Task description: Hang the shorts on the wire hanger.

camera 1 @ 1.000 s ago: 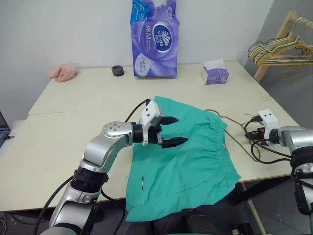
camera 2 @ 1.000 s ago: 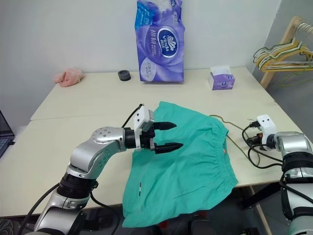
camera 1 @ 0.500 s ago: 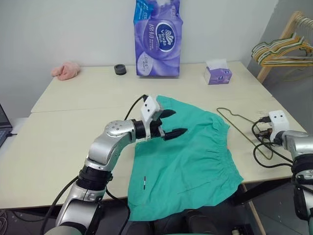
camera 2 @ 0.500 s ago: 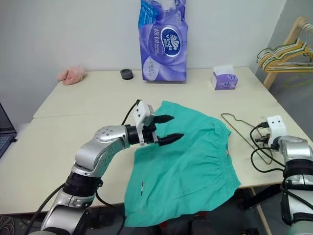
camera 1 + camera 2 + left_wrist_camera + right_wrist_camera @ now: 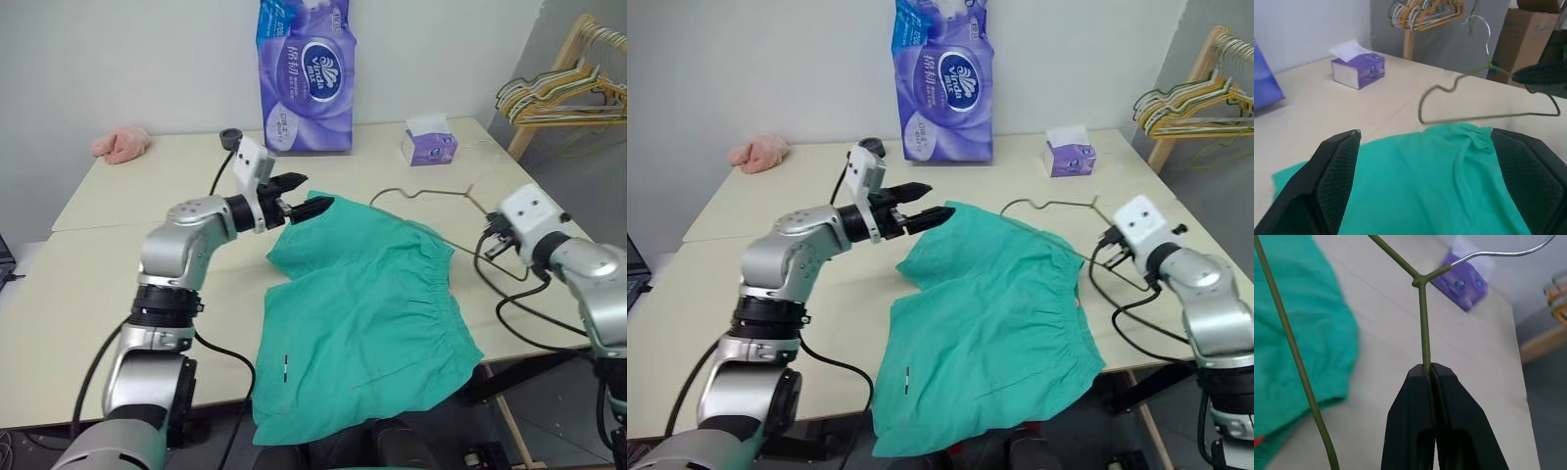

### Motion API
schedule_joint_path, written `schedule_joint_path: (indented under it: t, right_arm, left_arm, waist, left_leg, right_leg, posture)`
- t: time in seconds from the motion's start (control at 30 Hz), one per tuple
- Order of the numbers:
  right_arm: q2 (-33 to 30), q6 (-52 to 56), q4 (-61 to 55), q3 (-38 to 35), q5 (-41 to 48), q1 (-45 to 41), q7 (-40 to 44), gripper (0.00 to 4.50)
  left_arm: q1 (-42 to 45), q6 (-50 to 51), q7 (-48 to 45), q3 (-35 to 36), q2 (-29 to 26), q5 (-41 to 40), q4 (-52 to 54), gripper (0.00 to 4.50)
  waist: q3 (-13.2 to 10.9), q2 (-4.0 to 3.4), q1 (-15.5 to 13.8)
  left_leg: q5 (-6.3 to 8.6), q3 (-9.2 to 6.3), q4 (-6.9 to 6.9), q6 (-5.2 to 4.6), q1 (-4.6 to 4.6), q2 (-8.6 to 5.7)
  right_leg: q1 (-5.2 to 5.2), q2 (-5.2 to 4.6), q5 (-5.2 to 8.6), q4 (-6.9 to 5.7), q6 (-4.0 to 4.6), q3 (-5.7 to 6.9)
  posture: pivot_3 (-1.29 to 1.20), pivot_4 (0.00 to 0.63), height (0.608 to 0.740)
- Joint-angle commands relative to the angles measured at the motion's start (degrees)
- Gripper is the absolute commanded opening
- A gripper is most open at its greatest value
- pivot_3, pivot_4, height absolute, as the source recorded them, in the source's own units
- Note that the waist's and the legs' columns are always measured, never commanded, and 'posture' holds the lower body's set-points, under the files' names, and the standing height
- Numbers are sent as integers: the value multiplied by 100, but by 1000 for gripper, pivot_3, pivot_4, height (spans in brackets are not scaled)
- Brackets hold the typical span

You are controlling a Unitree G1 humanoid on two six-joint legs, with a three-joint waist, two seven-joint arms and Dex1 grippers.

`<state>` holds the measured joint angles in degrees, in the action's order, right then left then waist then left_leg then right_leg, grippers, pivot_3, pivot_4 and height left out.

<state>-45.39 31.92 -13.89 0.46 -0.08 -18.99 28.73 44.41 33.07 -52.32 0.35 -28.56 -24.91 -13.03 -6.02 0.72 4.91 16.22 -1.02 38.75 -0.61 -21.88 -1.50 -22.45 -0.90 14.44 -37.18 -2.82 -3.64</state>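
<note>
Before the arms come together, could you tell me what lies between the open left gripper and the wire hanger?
In the left wrist view, the shorts lie between the left gripper and the wire hanger.

1. Both head eyes look forward and down over the pale beige table (image 5: 118,245), sharing it.
2. Left wrist camera looks level, low across it.
3. Right wrist camera sits close, probably angled downward.
</note>
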Motion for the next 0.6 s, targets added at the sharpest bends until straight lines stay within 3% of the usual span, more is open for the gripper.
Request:
schedule_joint_path:
  t: [0.03, 0.23, 0.6]
  right_arm:
    - [-110, -1096, -464, 376, -527, 148, 35, 12]
    - [-95, -2268, -533, 772, -1109, 34, 100, 12]
    - [234, -2808, -690, 886, -1359, -361, 423, 12]
  left_arm:
    - [142, -163, -865, -182, -477, 108, -211, 4500]
    - [-82, -15, -1979, -737, -1001, 198, -64, 4500]
    - [-417, -430, -2089, -1141, -801, 661, -64, 4500]
  waist:
    - [-1, 0, 3]
    - [-2, 0, 0]
    - [-4, 4, -13]
  left_leg:
    - [0, 0, 0, 0, -1, 0]
    - [0, 8, -1, 1, -14, 0]
    - [-1, 9, 2, 0, -13, 0]
  right_leg:
    - [-3, 0, -1, 0, 3, 0]
    - [-21, -2, -7, -1, 13, -7]
    - [-22, -2, -7, -6, 15, -8]
  posture:
    - [-117, 84, 740]
    - [-111, 78, 740]
    - [-116, 77, 740]
